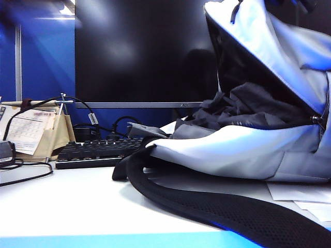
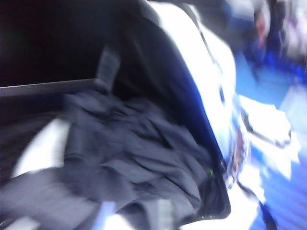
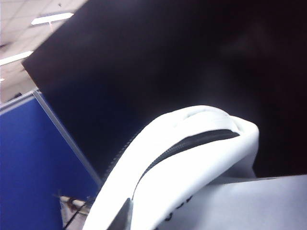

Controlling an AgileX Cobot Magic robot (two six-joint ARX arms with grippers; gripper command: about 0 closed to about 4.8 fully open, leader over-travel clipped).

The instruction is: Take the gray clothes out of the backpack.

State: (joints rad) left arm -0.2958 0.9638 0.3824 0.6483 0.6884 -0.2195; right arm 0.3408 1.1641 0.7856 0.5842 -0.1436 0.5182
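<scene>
Desk surface, white, fills the lower left of the exterior view. At the far left edge a desk calendar leans, with black cables looping round it. Just right of it lies a black keyboard, and behind both stands a large dark monitor in front of a blue partition.

From centre to lower right a wide black mesh shoulder strap curves across the desk. The backpack lies on its side over the right half of the frame. Its pale silvery lower wall rests on the desk and its upper flap is lifted toward the upper right corner, so the mouth gapes open. The gray clothes sit crumpled in that mouth, partly spilling over the lower lip and still inside the bag. White papers lie under the backpack at the right edge.

The left wrist view is blurred. It looks into the open backpack at the crumpled gray clothes. The left tool shows only faintly, but it is partly open.

The right wrist view sits close to a raised fold of the backpack with a black zipper running along it and the dark monitor behind. The right tool itself is not plainly visible. It is closed, and what it grips cannot be seen.
</scene>
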